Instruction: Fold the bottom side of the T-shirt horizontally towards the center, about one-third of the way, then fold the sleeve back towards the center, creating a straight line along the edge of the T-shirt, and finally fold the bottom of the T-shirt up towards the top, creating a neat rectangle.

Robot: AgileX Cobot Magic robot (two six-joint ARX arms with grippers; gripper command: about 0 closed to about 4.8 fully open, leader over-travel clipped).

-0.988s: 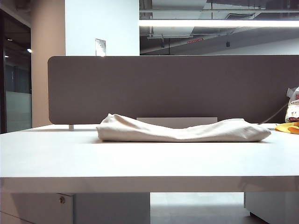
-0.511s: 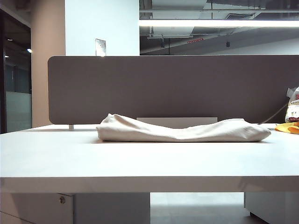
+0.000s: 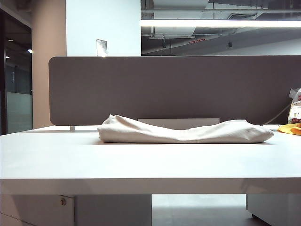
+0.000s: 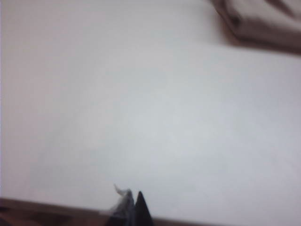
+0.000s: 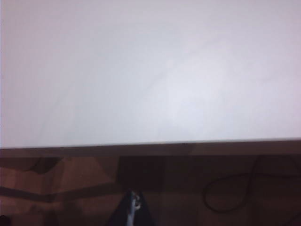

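Note:
The beige T-shirt lies folded into a long low bundle on the white desk, in front of the grey divider. Its hem line cannot be made out. Neither arm shows in the exterior view. In the blurred left wrist view, a corner of the T-shirt lies far across bare desk from my left gripper, which is shut with nothing in it, over the desk's near edge. My right gripper is also shut and empty, hanging off the desk's edge above the dark floor.
The grey fabric divider panel stands upright behind the shirt. At the far right of the desk are a yellow object and a white printed bag. A dark cable lies on the floor below the desk.

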